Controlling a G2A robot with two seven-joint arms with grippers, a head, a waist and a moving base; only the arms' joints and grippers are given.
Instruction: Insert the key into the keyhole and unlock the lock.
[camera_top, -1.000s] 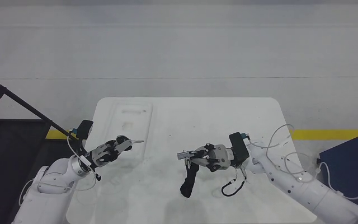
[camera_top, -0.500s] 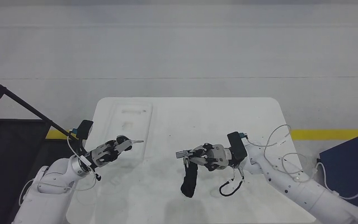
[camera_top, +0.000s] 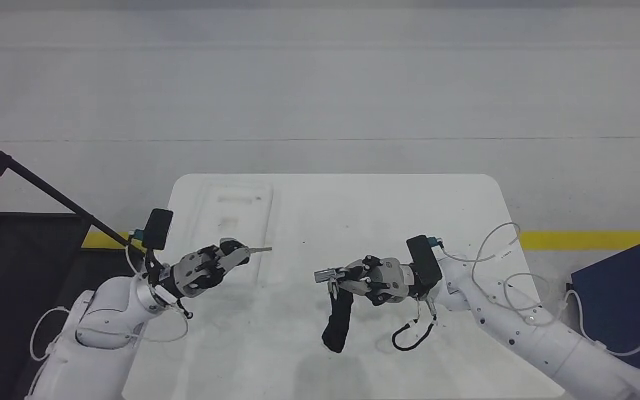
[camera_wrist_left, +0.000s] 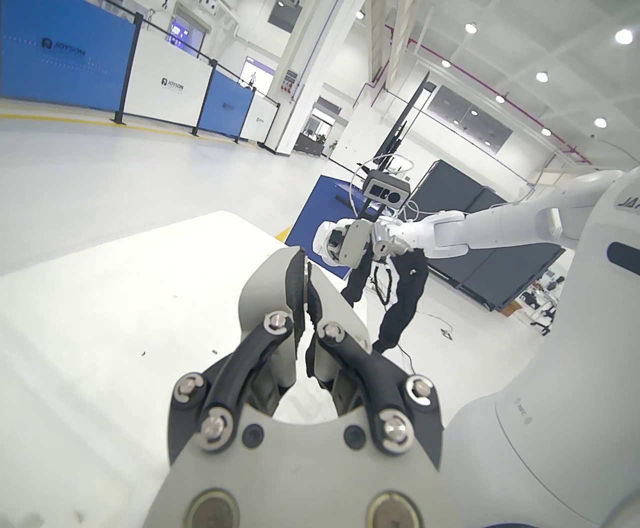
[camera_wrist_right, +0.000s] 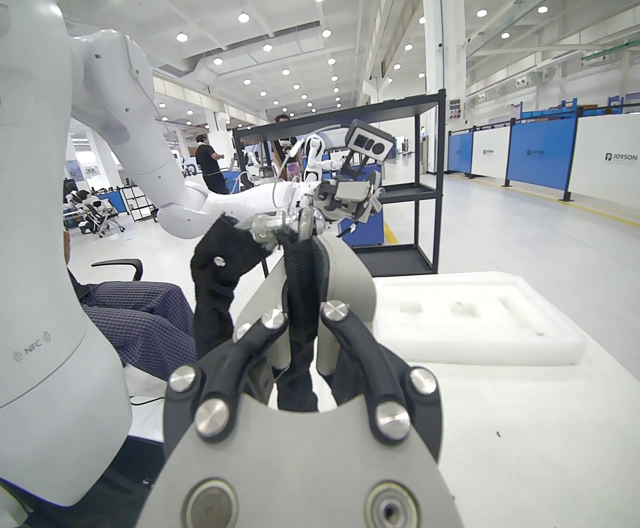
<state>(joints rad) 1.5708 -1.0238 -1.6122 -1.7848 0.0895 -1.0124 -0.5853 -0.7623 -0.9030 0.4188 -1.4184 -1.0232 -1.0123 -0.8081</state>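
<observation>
Above the left side of the table (camera_top: 400, 215), the left gripper (camera_top: 236, 250) is closed on the key (camera_top: 258, 249). The blade sticks out past the fingertips and points across toward the lock (camera_top: 324, 275). Key and lock are apart, with open air between them. The right gripper (camera_top: 352, 277) is clamped on the lock just behind its metal head, and the black cable (camera_top: 336, 325) hangs from there down toward the table. Farther back, on the left arm's side, a white foam tray (camera_top: 238, 208) lies flat with shallow pockets in it.

From the left wrist, the key (camera_wrist_left: 305, 272) appears edge-on, as a thin dark strip pinched between the fingers. Beyond it the round keyhole (camera_wrist_left: 383, 246) faces this camera, a detail too small to make out from the top. From the right wrist, the lock head (camera_wrist_right: 265, 227) sits just beyond the fingertips, the cable (camera_wrist_right: 215, 285) drops beside them, and the tray (camera_wrist_right: 480, 320) lies behind.
</observation>
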